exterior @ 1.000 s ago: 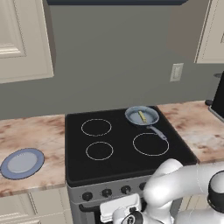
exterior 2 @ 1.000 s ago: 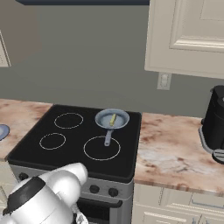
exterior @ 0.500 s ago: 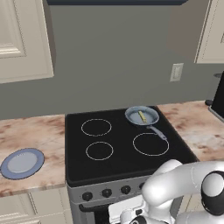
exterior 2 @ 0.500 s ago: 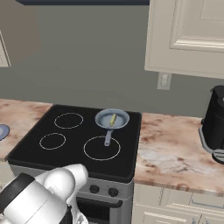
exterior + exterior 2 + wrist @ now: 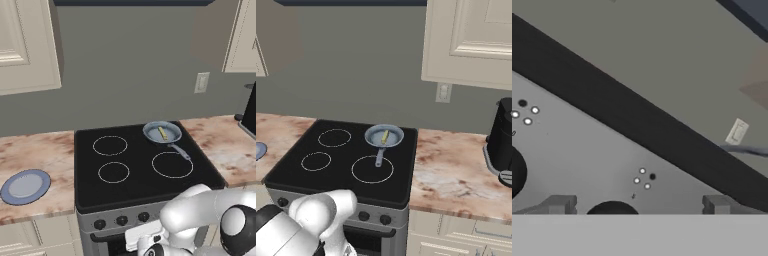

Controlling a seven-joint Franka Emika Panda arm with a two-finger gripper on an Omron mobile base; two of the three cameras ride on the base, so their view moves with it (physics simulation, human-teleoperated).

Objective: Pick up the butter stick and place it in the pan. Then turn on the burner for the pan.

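Observation:
The blue-grey pan (image 5: 170, 131) (image 5: 376, 136) sits on the stove's back right burner, its thin handle (image 5: 180, 151) pointing toward the front. Inside it lies the pale yellow butter stick (image 5: 163, 133) (image 5: 385, 136). My arm is bent low in front of the stove's control panel (image 5: 122, 220). In the hand view my gripper (image 5: 639, 205) is open, its fingertips (image 5: 559, 204) wide apart close to the grey panel, with a dark knob (image 5: 613, 209) between them. It holds nothing.
A flat blue plate (image 5: 25, 186) lies on the marble counter left of the stove. A black appliance (image 5: 503, 142) stands on the right counter. A second knob (image 5: 514, 172) shows at the hand view's left edge. Cabinets hang above both counters.
My arm has sunk a little lower in front of the stove. The pan and butter stick have not moved, and the gripper stays open.

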